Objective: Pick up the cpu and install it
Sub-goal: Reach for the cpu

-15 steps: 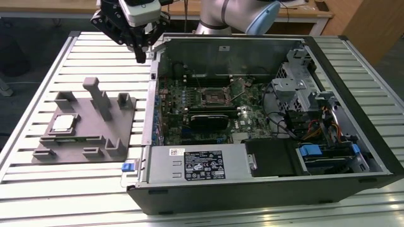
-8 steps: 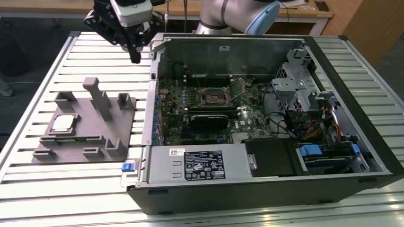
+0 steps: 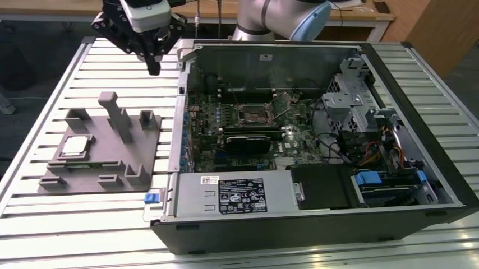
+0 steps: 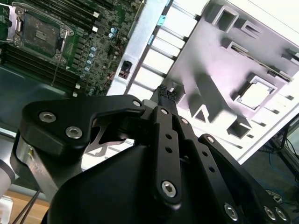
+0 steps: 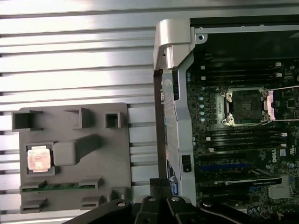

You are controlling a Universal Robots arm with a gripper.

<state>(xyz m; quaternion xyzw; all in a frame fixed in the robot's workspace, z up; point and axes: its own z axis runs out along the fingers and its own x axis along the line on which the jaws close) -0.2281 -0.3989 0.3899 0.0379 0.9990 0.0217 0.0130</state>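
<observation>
Well apart from the jaws, down in a square pocket of the grey tray (image 3: 97,163), the cpu (image 3: 75,147) lies flat with its pale metal top up, untouched. The gripper (image 3: 155,68) has its jaws pressed together with nothing between them, and that, as I judge it, is the main risk. Tips brought down closed would land on the chip's lid instead of straddling its edges, and could tilt it in the pocket or scratch it. The tray's upright posts (image 3: 120,115) stand between the jaws and the chip, so a low sideways approach could strike them. A crooked grasp would also mean a bad seating in the motherboard socket (image 5: 246,106), which appears empty. The arm hangs over the slatted table (image 3: 112,84), fingers pointing down, beyond the tray's far edge and just beside a corner of the open computer case (image 3: 299,230).
</observation>
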